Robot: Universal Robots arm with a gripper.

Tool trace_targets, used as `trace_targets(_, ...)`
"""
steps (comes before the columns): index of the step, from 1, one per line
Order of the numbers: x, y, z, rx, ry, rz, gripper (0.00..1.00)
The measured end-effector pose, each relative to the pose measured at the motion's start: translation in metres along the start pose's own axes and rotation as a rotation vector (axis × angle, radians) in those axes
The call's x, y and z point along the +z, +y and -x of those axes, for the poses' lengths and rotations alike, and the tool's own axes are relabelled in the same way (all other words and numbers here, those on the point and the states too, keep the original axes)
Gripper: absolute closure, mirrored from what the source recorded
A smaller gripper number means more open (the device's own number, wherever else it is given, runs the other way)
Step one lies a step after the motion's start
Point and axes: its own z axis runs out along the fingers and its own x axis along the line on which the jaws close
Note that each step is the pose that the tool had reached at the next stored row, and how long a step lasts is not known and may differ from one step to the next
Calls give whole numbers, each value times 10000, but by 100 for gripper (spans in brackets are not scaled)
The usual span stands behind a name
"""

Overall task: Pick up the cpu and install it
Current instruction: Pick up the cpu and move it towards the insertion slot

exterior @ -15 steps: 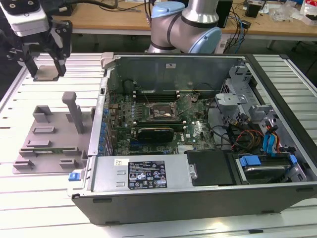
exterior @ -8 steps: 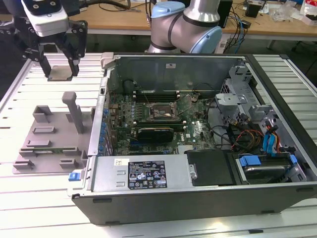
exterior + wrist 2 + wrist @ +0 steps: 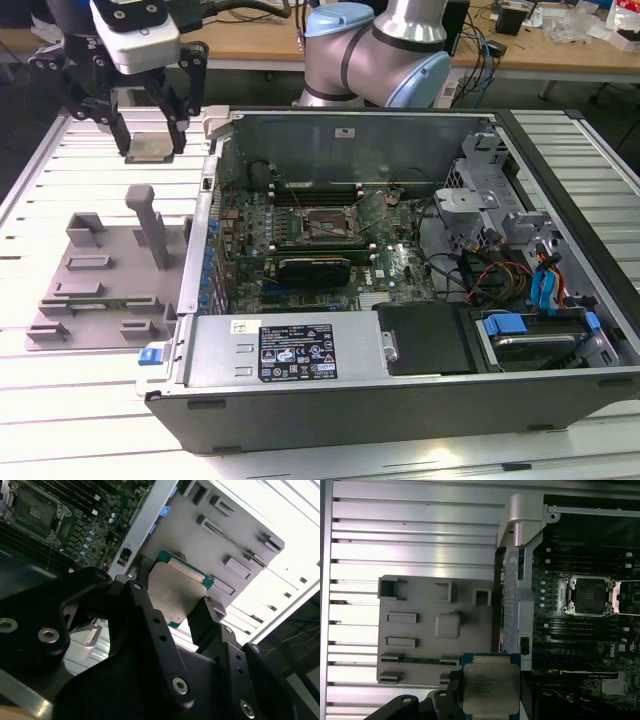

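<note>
Silver-topped cpu hangs clamped in the gripper near the grey tray, outside the open computer case.

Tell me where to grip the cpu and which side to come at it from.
Grip the cpu by two opposite thin edges, coming in square to its flat metal top. It is a thin square plate, so only the rims give parallel faces to squeeze, and the top offers nothing to pinch. The pincer holds it this way, one finger on each edge.
</note>
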Motion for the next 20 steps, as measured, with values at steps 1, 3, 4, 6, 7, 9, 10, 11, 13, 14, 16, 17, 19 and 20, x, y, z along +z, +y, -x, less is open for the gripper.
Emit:
trace_targets(1, 0, -1, 18, -1, 0, -1, 45)
trace_targets(3, 1, -3, 93, 1, 0, 0, 45)
trace_targets(4, 2, -4, 110, 1, 0, 0, 45)
trace_targets(6, 3, -7, 186, 0, 0, 0, 45)
trace_targets(7, 4, -8, 218, 0, 0, 0, 45)
trace_targets(9, 4, -10, 264, 1, 0, 0, 45)
trace_targets(10, 5, -11, 295, 0, 0, 0, 45)
trace_targets(11, 5, -11, 314, 1, 1, 0, 45)
trace_targets(13, 6, -14, 379, 0, 0, 0, 45)
trace_targets(14, 6, -16, 421, -1, 0, 0, 45)
trace_targets(16, 8, -18, 489, 1, 0, 0, 45)
trace_targets(17, 8, -18, 507, 1, 0, 1, 45)
trace_targets(19, 8, -20, 555, 0, 0, 0, 45)
trace_targets(20, 9, -21, 575, 0, 0, 0, 45)
